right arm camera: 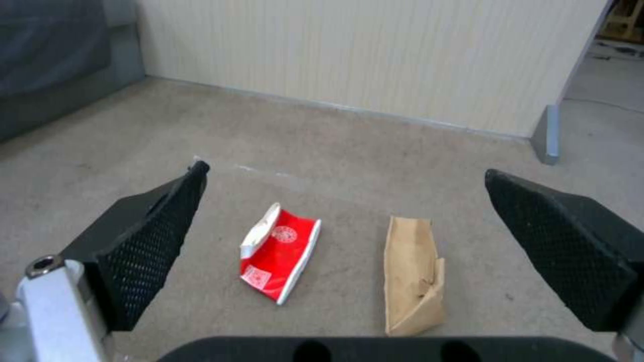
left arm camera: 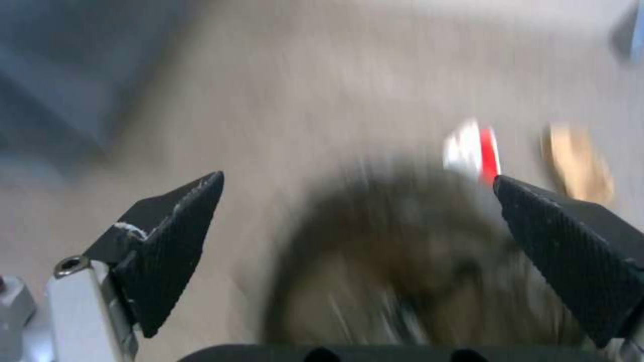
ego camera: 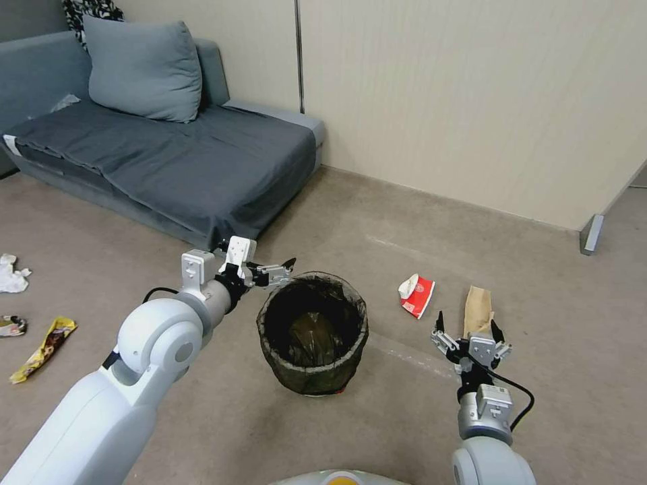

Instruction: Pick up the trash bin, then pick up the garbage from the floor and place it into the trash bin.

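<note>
The trash bin (ego camera: 311,376), lined with a dark bag, stands upright on the floor (ego camera: 377,417) in the middle of the head view. My left gripper (ego camera: 282,271) hovers open at the bin's far-left rim, holding nothing; its wrist view shows the blurred bin (left arm camera: 402,261) below the spread fingers (left arm camera: 174,241). My right gripper (ego camera: 468,330) is open just short of the tan paper bag (ego camera: 477,306), with a red-and-white carton (ego camera: 418,295) to its left. In the right wrist view both the carton (right arm camera: 282,254) and the bag (right arm camera: 410,274) lie flat between the fingers (right arm camera: 144,246).
A grey sofa (ego camera: 168,155) with a cushion stands at the back left, its corner close behind the left gripper. White tissue (ego camera: 12,275), a colourful wrapper (ego camera: 12,325) and a yellow wrapper (ego camera: 44,348) lie at the far left. A panel wall and a metal foot (ego camera: 592,232) close the back right.
</note>
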